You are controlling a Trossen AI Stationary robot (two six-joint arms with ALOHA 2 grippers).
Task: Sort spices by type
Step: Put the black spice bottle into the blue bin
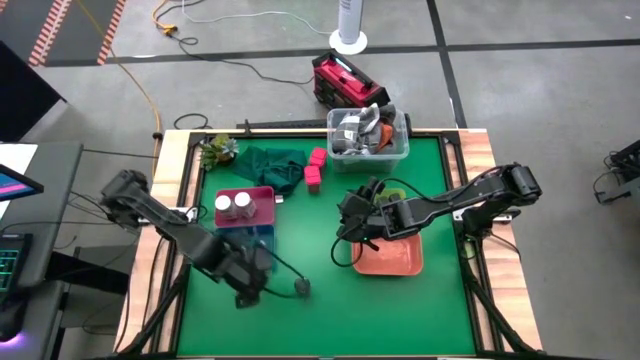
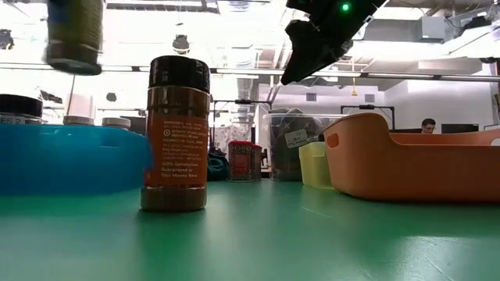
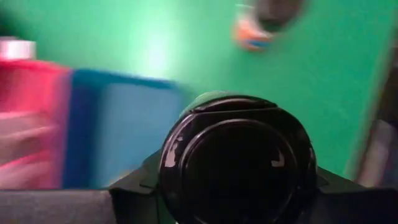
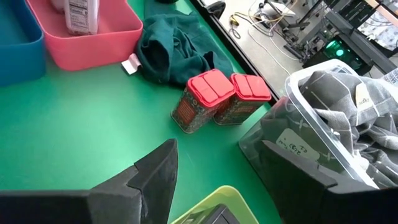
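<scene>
My left gripper [image 1: 247,280] is shut on a round dark-lidded spice jar [image 3: 236,165]. It hangs high above the table beside the blue tray [image 1: 252,240]; the low view shows the jar's lower part [image 2: 74,35]. A second dark-lidded jar [image 2: 176,133] stands upright on the green mat [image 1: 303,288]. Two white-topped jars [image 1: 234,205] stand in the pink tray. Two pink-lidded cubes [image 4: 221,99] sit on the mat by the green cloth. My right gripper [image 4: 217,180] is open and holds nothing, above the yellow-green tray [image 1: 392,193]. My left gripper pinches the dark-lidded jar between its two fingers [image 3: 140,180], one on each side just under the black lid [image 3: 236,149]. The fingers come from above, pointing down. The jar is lifted clear of the table and hangs roughly upright.
An orange tray [image 1: 390,255] lies under the right arm, next to the yellow-green one. A clear tub of grey clutter [image 1: 368,135] stands at the far edge. A dark green cloth [image 1: 270,165] and a small plant [image 1: 215,150] lie far left. Open mat shows at the near side.
</scene>
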